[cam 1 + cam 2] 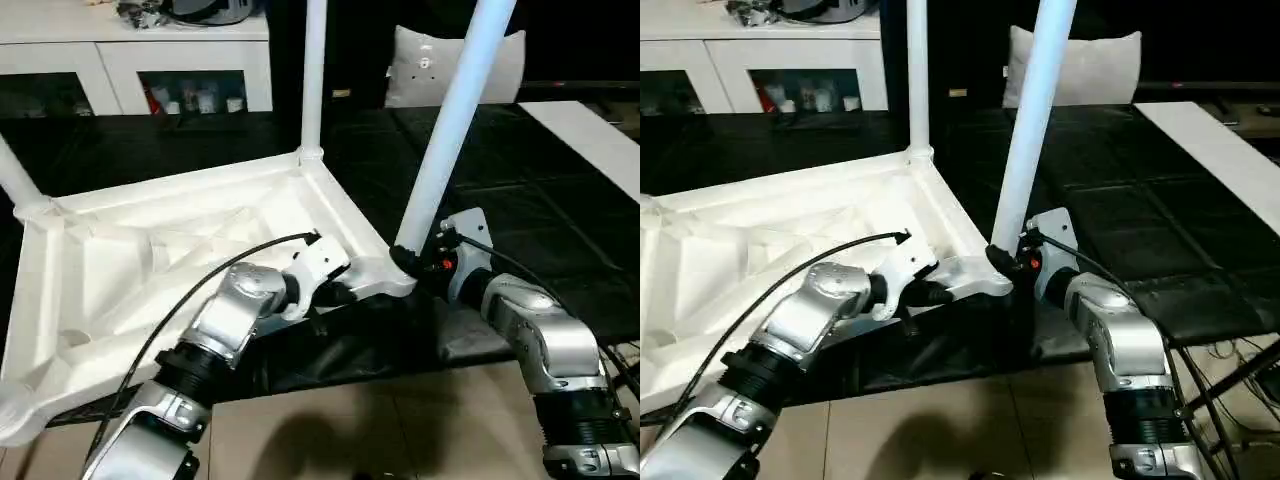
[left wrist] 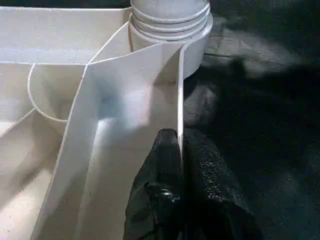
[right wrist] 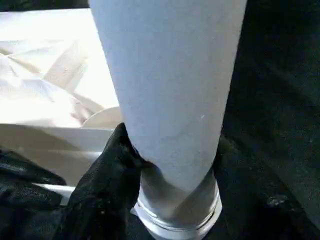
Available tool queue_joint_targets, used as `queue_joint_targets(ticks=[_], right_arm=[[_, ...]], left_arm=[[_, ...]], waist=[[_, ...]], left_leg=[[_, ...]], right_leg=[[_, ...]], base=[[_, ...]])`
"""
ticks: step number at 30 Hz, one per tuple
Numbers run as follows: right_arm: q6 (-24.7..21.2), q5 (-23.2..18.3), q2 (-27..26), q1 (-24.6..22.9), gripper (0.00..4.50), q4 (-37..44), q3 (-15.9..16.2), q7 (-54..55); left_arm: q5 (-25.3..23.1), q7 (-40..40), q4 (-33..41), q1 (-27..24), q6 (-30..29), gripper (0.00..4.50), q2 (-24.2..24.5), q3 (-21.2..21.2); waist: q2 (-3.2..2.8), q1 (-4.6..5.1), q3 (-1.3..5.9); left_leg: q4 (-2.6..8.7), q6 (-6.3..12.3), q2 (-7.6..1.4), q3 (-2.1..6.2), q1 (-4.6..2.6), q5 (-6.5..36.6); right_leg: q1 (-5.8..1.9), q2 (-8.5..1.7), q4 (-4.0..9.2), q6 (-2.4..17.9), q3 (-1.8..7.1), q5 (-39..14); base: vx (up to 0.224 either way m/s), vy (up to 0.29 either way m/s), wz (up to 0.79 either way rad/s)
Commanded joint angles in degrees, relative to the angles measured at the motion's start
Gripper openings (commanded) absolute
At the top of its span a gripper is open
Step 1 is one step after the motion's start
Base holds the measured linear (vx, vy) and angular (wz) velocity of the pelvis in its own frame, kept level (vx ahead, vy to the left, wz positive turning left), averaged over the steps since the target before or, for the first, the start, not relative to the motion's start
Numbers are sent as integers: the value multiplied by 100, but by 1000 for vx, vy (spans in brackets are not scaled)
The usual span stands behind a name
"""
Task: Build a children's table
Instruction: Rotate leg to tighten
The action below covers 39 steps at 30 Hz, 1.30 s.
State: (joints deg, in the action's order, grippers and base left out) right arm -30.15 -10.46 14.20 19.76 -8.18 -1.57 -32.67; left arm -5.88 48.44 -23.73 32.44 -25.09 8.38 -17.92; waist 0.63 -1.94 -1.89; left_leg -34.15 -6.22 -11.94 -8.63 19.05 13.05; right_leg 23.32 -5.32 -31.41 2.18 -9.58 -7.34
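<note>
The upturned tabletop [image 1: 150,250] covers the bench's [image 1: 560,230] left half, its ribs walling the underside into shallow pockets. 3 legs [image 1: 452,120] rise from its corners, blocking sideways sweeps there. Right of the tabletop, the black bench lies open. The right tool [image 1: 408,262] crowds the near-right corner.

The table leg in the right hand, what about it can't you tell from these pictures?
- Top of the leg: cut off by the upper edge in both eye views.
- How deep it sits in the tabletop corner socket: the right hand covers the base.
</note>
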Motion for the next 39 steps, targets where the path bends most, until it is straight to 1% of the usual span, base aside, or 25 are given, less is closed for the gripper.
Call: queue_joint_targets(ticks=[1,2,3,4,6,7,8,10,11,12,13,14,19,20,22,23,24,25,26,27,30,31,37,38,39], right_arm=[[46,-307,-234,-38,273,190,410,-463],[79,-330,-184,-61,286,242,380,-561],[151,-326,-96,-80,299,257,398,-687],[205,-325,-30,-94,299,266,416,-777],[563,-209,299,-185,321,309,615,-1236],[653,-180,399,-212,333,314,668,-1372],[703,-193,540,-235,333,287,667,-1539],[724,-257,714,-246,345,255,629,-1790],[724,-257,714,-246,345,255,629,-1790],[758,-301,953,-266,345,263,661,-2160],[768,-318,1029,-275,345,272,675,-2287],[808,-391,1383,-288,345,268,740,-2876],[819,-599,1802,-270,345,240,852,-3717],[769,-639,1885,-267,320,231,894,-3876],[742,-672,1963,-265,312,215,945,-4081],[619,-757,2095,-269,307,217,1061,-4443],[598,-772,2109,-269,279,219,1082,-4490],[591,-786,2122,-264,270,215,1108,-4541],[593,-786,2123,-263,270,213,1112,-4546],[601,-817,2131,-247,264,193,1128,-4608],[544,-922,2129,-241,229,218,1150,-4761],[529,-943,2127,-246,225,236,1157,-4778],[364,-1105,2135,-285,203,327,1179,-4889],[188,-1315,2071,-351,202,461,1081,-4822],[188,-1315,2071,-351,202,461,1081,-4822]], left_arm=[[60,-81,129,133,181,0,-191,-136],[67,5,153,119,250,0,-101,-159],[83,94,148,110,396,0,-36,-175],[95,159,142,104,507,0,10,-187],[66,421,97,91,873,0,188,-281],[45,510,77,88,1004,0,250,-323],[45,703,76,68,1093,0,358,-383],[71,969,77,49,1243,0,479,-434],[71,969,77,49,1243,0,479,-434],[130,1255,64,52,1400,0,592,-463],[145,1333,56,57,1446,0,627,-474],[248,1703,-8,100,1631,0,782,-501],[204,2273,-170,179,2034,0,1083,-704],[204,2389,-204,187,2127,0,1138,-735],[197,2529,-245,190,2259,0,1196,-768],[196,2870,-239,151,2459,0,1344,-863],[184,2929,-221,141,2475,0,1383,-888],[158,3002,-198,128,2502,0,1445,-925],[153,3012,-195,126,2508,0,1455,-930],[147,3079,-232,134,2577,0,1500,-946],[139,3190,-327,171,2728,0,1566,-970],[145,3206,-343,177,2745,0,1570,-968],[202,3235,-401,201,2763,0,1550,-919],[272,3145,-357,172,2561,0,1475,-851],[272,3145,-357,172,2561,0,1475,-851]], waist=[[48,-40,345],[37,-55,358],[25,-60,358],[25,-60,358],[39,-75,379],[31,-88,377],[20,-104,374],[22,-109,367],[31,-121,354],[23,-140,350],[25,-155,346],[24,-190,336],[39,-279,332],[35,-312,329],[55,-328,328],[42,-351,336],[39,-362,340],[31,-367,341],[41,-369,343],[59,-387,342],[56,-403,343],[69,-411,342],[70,-431,347],[57,-440,347],[63,-438,348]], left_leg=[[363,525,-52,-40,103,662],[371,561,-72,-31,114,501],[375,587,-82,-28,112,467],[375,587,-82,-28,112,467],[366,677,-98,-30,128,327],[365,702,-100,-24,128,281],[364,755,-112,-32,119,226],[364,761,-113,-37,118,235],[365,755,-106,-49,114,325],[371,708,-108,-55,104,381],[372,701,-104,-51,102,420],[374,702,-107,-61,75,561],[381,660,-125,-60,63,643],[382,659,-125,-67,50,648],[384,638,-134,-70,50,638],[387,627,-136,-57,54,609],[383,645,-149,-62,58,592],[385,634,-162,-62,63,563],[384,609,-163,-64,60,561],[384,580,-155,-67,58,549],[383,554,-149,-69,63,558],[382,544,-144,-71,67,541],[381,502,-142,-72,68,492],[379,497,-136,-78,60,503],[378,496,-136,-81,66,486]], right_leg=[[-372,-324,475,66,250,-2680],[-388,-328,411,203,282,-2387],[-393,-331,391,280,296,-2270],[-393,-331,391,280,296,-2270],[-419,-334,316,424,325,-1892],[-419,-341,302,464,330,-1820],[-418,-346,279,570,345,-1689],[-416,-340,266,619,350,-1680],[-413,-342,283,608,356,-1804],[-409,-348,295,583,356,-1943],[-414,-345,309,557,351,-2016],[-402,-343,329,501,362,-2174],[-385,-346,328,500,372,-2271],[-378,-344,335,492,374,-2301],[-372,-348,332,499,377,-2301],[-388,-351,312,504,375,-2276],[-390,-349,293,522,381,-2205],[-384,-351,279,552,384,-2140],[-380,-352,277,568,384,-2115],[-383,-359,276,562,385,-2154],[-386,-355,283,522,384,-2222],[-389,-356,282,495,384,-2248],[-387,-354,285,438,379,-2275],[-385,-355,297,427,380,-2310],[-388,-352,298,421,384,-2299]], base=[[0,0,0],[0,0,0],[0,0,0],[0,0,0],[0,0,0],[0,0,0],[0,0,0],[0,0,0],[0,0,0],[0,0,0],[0,0,0],[0,0,0],[0,0,0],[0,0,0],[0,0,0],[0,0,0],[0,0,0],[0,0,0],[0,0,0],[0,0,0],[0,0,0],[0,0,0],[0,0,0],[0,0,0],[0,0,0]])
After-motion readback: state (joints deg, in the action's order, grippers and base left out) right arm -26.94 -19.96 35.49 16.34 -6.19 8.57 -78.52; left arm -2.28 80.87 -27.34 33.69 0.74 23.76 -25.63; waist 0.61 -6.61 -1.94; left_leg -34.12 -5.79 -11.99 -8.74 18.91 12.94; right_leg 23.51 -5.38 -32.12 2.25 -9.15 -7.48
